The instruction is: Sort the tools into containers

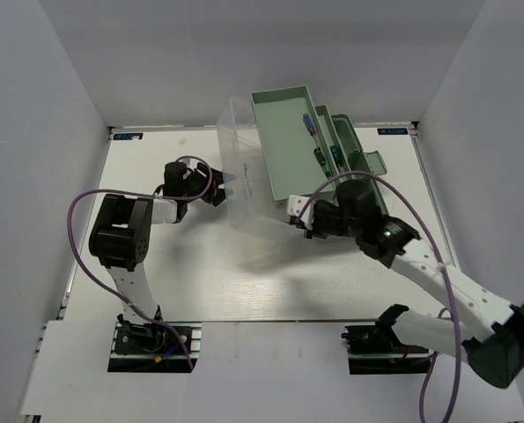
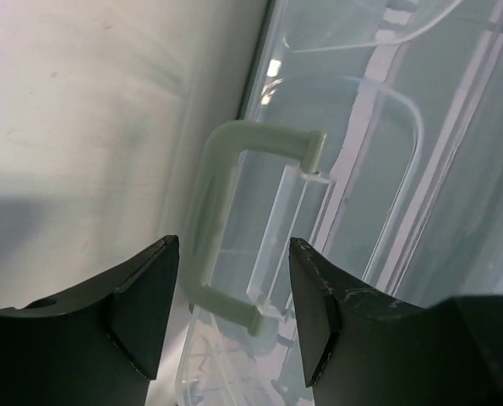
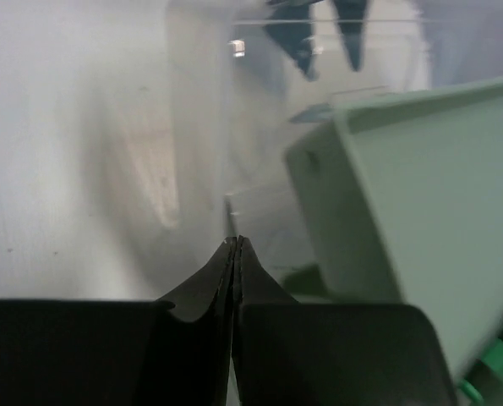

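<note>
Left gripper (image 2: 234, 311) (image 1: 218, 192): jaws stood wide apart with nothing between them, left of the desk's middle and pointing towards the right edge.
Handle (image 2: 221, 224): a pale green loop on the toolbox lid, lying just ahead of the open fingers (image 2: 145, 304) and not touched by them.
Lid (image 1: 239, 172) (image 2: 420, 169): translucent plastic, folded out from the box towards the desk's left edge.
Right gripper (image 3: 237, 249) (image 1: 297, 222): fingers were pressed together and nothing could be seen between them; it hung at the near corner of the box.
Toolbox (image 1: 288, 145) (image 3: 403, 220): mint green, with its trays spread open, sitting near the far edge and right of centre.
Blue and red screwdriver (image 1: 309, 123): lay inside the wide tray, along the wall nearest the right edge.
Green-handled screwdrivers (image 1: 330, 155): one lay in that tray too, another in the box just to the right of it; which compartment was unclear.
Desk (image 1: 156, 264): white, walled on three sides.
</note>
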Motion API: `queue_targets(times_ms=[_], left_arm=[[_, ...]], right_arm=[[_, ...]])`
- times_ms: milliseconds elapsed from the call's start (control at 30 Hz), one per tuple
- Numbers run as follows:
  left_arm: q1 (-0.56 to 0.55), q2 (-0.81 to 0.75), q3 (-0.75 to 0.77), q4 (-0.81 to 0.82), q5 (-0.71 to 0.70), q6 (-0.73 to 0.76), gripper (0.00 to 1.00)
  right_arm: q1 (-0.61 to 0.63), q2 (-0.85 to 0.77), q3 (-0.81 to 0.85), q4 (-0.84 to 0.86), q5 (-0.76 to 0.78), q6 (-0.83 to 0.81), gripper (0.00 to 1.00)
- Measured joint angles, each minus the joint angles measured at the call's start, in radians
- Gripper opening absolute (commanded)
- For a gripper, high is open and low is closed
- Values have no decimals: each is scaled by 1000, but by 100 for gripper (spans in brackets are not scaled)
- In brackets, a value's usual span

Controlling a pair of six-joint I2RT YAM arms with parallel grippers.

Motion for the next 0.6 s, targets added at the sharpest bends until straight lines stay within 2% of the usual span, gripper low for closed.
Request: queue_targets(times_ms=[200, 300, 467, 600], left_arm=[[1, 1, 71, -42, 4, 23, 65], [0, 3, 121, -81, 11, 44, 65], [-13, 31, 308, -212, 28, 117, 65], [-32, 76, 509, -319, 52, 181, 64]], right_arm=[[-39, -242, 1, -23, 120, 24, 0], [-47, -304, -9, -14, 303, 58, 0], [-164, -258, -107, 11, 660, 151, 0], [-289, -166, -147, -51, 786, 256, 0]])
